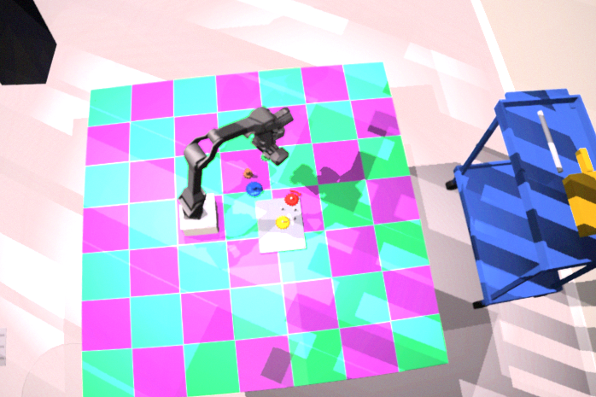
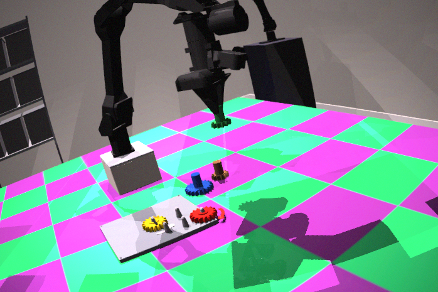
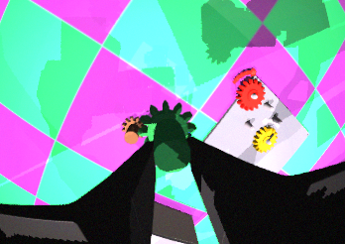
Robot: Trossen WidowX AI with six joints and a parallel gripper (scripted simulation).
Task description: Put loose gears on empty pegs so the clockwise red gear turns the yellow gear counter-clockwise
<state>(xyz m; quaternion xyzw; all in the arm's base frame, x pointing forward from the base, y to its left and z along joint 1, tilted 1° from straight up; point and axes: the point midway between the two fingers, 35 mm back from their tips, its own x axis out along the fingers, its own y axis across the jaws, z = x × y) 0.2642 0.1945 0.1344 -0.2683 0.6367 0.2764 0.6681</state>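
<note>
My hand (image 1: pixel 265 155) (image 2: pixel 219 109) (image 3: pixel 171 146) was shut on the dark-green toothed gear's upright stem (image 2: pixel 219 115) (image 3: pixel 172 150), gear lowermost, off the tabletop (image 1: pixel 307 324) (image 2: pixel 353 154) (image 3: pixel 84 83). Flat grey board (image 1: pixel 281 241) (image 2: pixel 123 242) (image 3: pixel 228 133) w/ empty pegs lay below & well apart, to the hand's R in wrist cam; prob. carry that way next.

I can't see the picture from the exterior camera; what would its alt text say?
A black robot arm's gripper holds a green gear above a checkered table, beyond blue and orange gears and a grey board carrying yellow and red gears.
</note>
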